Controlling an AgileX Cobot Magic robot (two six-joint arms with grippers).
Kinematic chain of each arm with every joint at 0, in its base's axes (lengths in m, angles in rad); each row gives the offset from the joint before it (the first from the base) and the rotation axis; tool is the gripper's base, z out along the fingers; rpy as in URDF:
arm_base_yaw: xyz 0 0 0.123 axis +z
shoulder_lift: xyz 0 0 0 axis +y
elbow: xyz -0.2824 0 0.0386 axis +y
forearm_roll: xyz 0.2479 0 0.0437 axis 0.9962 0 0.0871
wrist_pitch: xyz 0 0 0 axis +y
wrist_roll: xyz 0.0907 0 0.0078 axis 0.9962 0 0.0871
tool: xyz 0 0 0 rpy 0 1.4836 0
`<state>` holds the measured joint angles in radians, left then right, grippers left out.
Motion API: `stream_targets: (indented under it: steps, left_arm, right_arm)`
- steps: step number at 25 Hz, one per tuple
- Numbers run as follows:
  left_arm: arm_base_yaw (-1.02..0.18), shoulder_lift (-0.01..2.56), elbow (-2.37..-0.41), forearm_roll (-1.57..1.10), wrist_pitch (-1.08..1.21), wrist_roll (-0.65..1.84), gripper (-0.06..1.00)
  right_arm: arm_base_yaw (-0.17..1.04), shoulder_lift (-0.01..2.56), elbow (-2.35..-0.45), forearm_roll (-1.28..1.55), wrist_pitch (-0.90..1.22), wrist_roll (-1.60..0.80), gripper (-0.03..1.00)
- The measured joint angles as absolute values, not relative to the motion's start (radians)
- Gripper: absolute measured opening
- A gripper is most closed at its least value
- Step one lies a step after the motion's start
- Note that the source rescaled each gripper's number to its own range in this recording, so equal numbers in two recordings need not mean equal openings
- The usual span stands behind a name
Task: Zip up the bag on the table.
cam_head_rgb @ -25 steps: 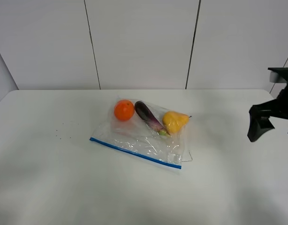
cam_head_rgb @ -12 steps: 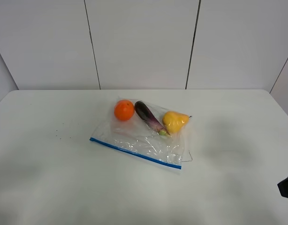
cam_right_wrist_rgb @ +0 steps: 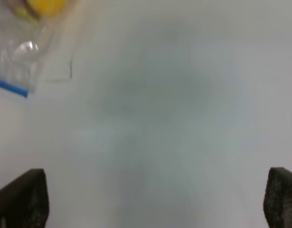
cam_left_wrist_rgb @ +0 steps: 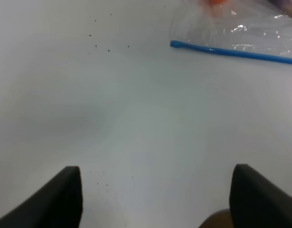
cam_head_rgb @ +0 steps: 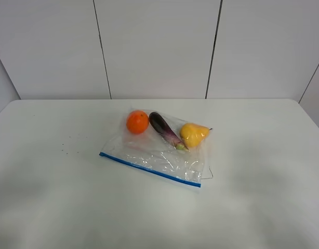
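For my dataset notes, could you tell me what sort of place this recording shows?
Probably a lab or test workspace: a bare white table, plain grey panelled walls, and a single staged bag of produce.

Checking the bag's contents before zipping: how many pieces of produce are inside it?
3, in a row inside the clear plastic zip bag: round orange fruit at left, dark purple eggplant in the middle, yellow pear-shaped fruit at right. None appears hidden.

One bag (cam_head_rgb: 158, 150), three produce items, two grippers.
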<state>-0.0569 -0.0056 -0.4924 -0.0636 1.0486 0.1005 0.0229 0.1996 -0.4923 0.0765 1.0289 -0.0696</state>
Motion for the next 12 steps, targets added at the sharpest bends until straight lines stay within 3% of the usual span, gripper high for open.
stream_targets:
  steps: [12]
  left_arm:
    - [-0.057, -0.006, -0.492, -0.064, 1.049, 0.101, 1.0]
  right_arm:
    - [0.023, -0.003, -0.489, 0.054, 1.028, -0.035, 1.0]
